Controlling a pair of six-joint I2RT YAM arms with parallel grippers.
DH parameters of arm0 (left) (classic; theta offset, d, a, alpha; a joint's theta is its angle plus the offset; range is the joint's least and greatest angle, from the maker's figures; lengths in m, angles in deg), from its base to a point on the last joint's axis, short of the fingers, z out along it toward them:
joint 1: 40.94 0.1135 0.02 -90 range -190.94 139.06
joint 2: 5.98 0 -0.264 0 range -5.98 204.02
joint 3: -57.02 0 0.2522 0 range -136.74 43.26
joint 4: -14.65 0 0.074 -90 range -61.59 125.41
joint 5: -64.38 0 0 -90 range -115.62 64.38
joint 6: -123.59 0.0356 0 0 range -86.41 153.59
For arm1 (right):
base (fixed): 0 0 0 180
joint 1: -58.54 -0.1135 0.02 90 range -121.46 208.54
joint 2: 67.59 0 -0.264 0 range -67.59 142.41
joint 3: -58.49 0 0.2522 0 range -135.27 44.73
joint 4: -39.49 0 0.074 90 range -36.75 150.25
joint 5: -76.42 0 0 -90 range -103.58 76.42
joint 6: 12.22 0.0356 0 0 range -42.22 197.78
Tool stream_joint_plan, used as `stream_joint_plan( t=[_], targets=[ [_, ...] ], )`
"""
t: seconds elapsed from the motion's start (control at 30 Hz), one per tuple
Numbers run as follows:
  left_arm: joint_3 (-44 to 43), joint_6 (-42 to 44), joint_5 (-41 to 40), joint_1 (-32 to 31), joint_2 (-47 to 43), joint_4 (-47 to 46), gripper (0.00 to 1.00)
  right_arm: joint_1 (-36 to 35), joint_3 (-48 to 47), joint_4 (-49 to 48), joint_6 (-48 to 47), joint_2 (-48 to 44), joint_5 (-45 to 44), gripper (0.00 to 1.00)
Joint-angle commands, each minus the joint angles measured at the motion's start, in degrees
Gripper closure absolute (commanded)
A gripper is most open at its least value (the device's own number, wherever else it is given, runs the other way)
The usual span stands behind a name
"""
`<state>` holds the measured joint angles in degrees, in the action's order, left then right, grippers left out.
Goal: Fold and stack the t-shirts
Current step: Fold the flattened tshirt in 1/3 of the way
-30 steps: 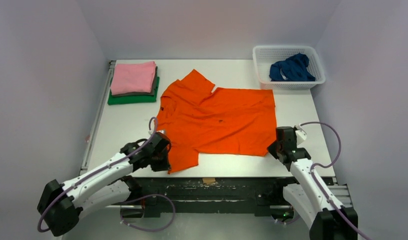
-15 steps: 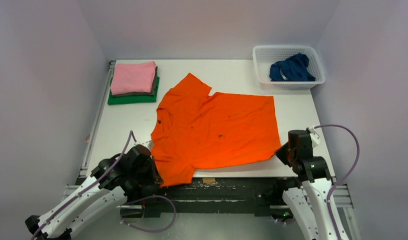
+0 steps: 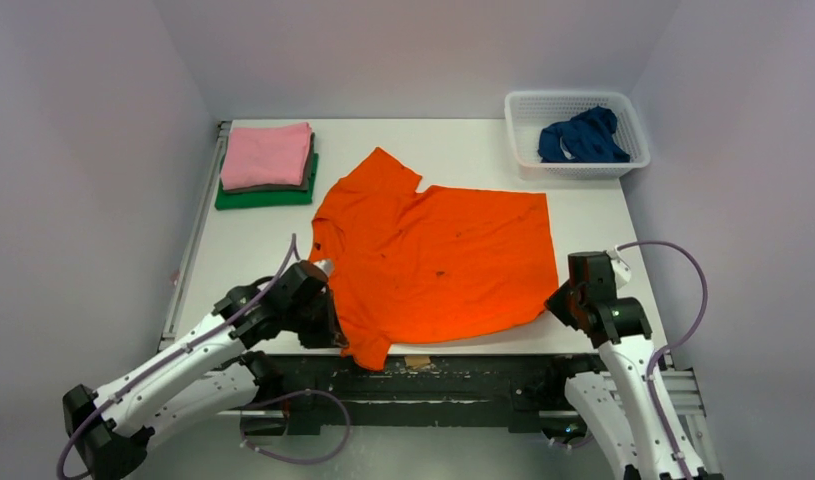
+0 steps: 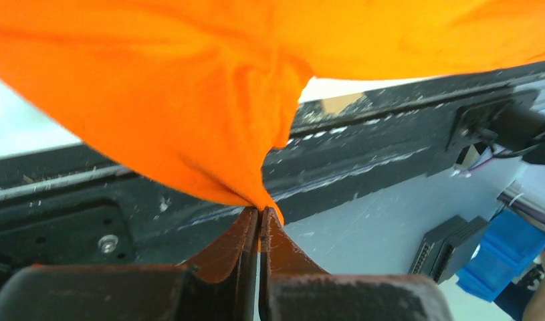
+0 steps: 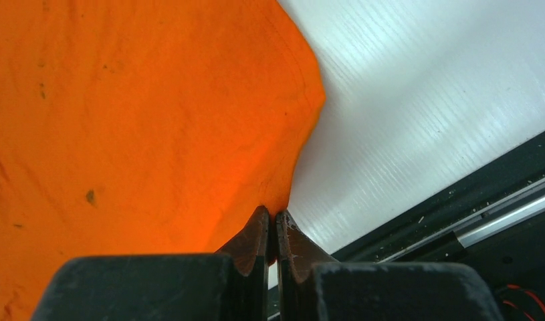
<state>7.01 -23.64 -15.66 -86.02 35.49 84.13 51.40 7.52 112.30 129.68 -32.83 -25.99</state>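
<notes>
While both claws grip its near side, the orange t-shirt [image 3: 433,255] lies spread mid-table, its long axis running nine to three o'clock, collar toward nine. The left gripper [image 4: 259,214] is clenched on the near sleeve at seven, which sags over the table [image 3: 463,140] edge. The right gripper [image 5: 272,215] clamps the hem corner at four. Open room lies toward twelve, between the folded stack [image 3: 268,165] at ten and the basket [image 3: 573,98] at one.
</notes>
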Motion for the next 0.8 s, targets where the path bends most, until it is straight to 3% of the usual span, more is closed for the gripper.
stream_joint_plan(
  t=[0.0,0.27,0.53,0.77],
  targets=[
    [-9.58,3.49,-5.05,1.32,6.88,-5.75,1.0,-0.16,-0.81,-8.08,-1.13,4.04,-0.6,1.0],
    [-17.07,7.34,2.45,18.24,20.79,-10.81,1.0,-0.02,-6.18,-16.58,-2.55,15.47,-1.94,1.0],
    [-30.55,9.29,-0.7,25.25,36.29,-9.92,1.0,0.63,-12.39,-21.98,-4.73,27.19,-5.5,1.0],
    [-39.43,11.24,-3.46,28.3,48.89,-7.83,1.0,3.12,-15.29,-28.73,-7.21,37.39,-3.65,1.0]
  ],
)
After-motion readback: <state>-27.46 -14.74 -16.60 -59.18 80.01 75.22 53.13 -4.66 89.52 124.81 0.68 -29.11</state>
